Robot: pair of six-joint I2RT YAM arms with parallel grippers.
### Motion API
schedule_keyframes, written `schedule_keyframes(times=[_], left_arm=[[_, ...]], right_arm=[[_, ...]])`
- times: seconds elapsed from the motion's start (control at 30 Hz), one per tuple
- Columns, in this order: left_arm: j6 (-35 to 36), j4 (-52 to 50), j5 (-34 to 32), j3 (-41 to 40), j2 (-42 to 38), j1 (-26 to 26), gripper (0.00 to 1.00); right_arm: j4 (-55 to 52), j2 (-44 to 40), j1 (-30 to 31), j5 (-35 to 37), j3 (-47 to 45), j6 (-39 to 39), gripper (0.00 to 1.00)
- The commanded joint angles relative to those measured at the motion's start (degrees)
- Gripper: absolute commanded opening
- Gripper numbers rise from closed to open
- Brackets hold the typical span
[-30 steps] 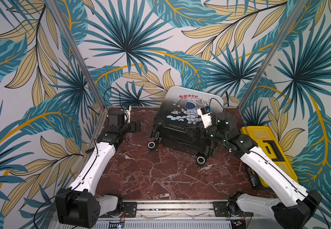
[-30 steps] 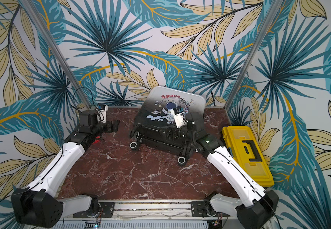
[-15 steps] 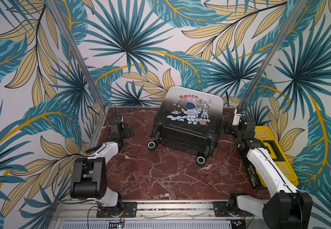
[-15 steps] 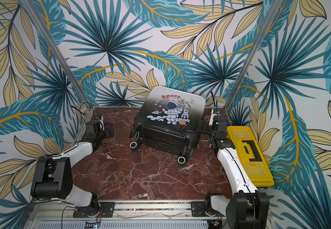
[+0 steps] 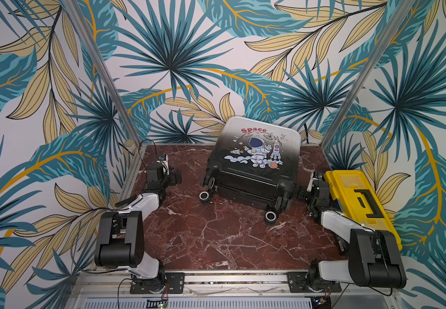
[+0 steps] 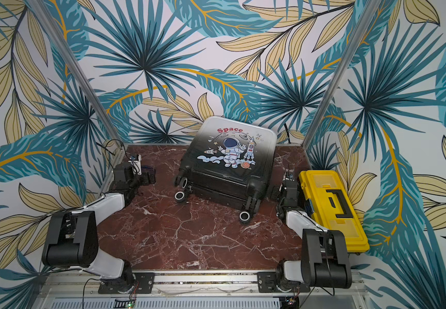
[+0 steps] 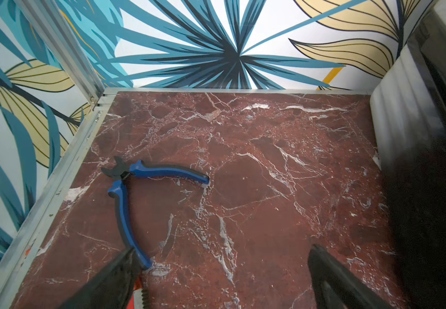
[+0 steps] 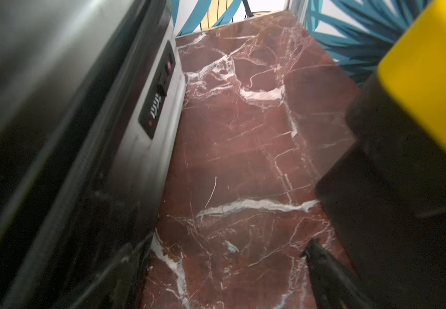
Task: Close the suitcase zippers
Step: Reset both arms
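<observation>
Left gripper [image 7: 223, 250] is spread wide with nothing between its fingers, parked by the marble table's [image 5: 216, 235] left edge toward the back. Right gripper [image 8: 220, 247] is just as wide and empty, low at the table's right side, slotted between the suitcase [image 5: 254, 157] and the yellow toolbox [image 5: 358, 198]. Blue-handled pliers [image 7: 136, 203] lie near the table's left rear corner, one handle end meeting a left fingertip in the wrist view; touching or not, I cannot tell.

Now the suitcase: it lies flat at the table's back middle, astronaut side up. Its long axis runs back to front, white top end at the table's rear edge, wheels toward the front and swung slightly left. The shell halves lie together. The zippers [image 8: 101, 128] show as a dark track beside the lock, pull tabs too blurred to find.

A second ago the right arm stretched over the case and the left reached inward. Both have folded back to the table's sides, and the case hasn't budged.
</observation>
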Motion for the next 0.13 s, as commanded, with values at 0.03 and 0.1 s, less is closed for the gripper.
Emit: schedule_keyframes(times=[0.03,0.1], left_arm=[[1.9,2.4,1.8,-0.6,-1.2,0.4,1.0],[2.1,2.4,1.9,-0.6,-1.4,0.4,0.99]], right_arm=[[11.1,0.9,0.0,-2.5,-1.3,-0.6,1.0],[11.5,0.7,0.0,-3.2,-1.5,-0.4,0.99]])
